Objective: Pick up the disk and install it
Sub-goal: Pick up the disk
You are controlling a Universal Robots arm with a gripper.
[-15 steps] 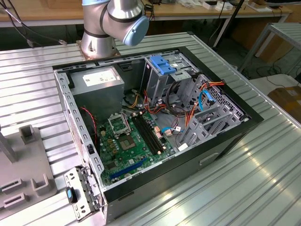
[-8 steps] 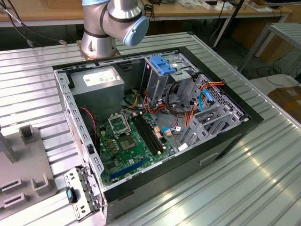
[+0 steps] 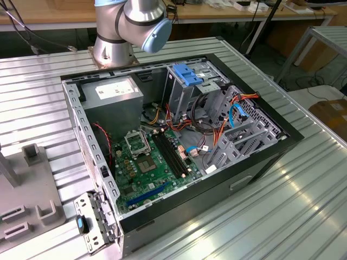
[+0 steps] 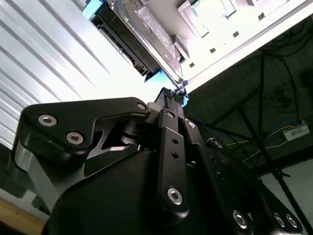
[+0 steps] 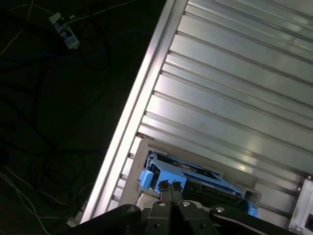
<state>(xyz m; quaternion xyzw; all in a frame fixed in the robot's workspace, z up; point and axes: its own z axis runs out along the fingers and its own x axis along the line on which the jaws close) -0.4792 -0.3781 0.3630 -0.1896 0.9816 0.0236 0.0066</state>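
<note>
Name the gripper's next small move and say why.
Probably ease the gripper straight down toward the disk. In the first wrist view the gripper hangs right over the disk's blue-railed end. The disk stands upright in the grey holder near the edge of the ribbed table and is not yet lifted. I cannot tell whether they already touch, so a slow descent seems safest.

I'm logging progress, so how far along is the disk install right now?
Early. Done: the computer case lies open. In hand: in both wrist views the gripper is close at the blue-railed end of the disk, which stands near the ribbed table's edge; whether they touch is unclear. Left: the disk is not yet in the case.
</note>
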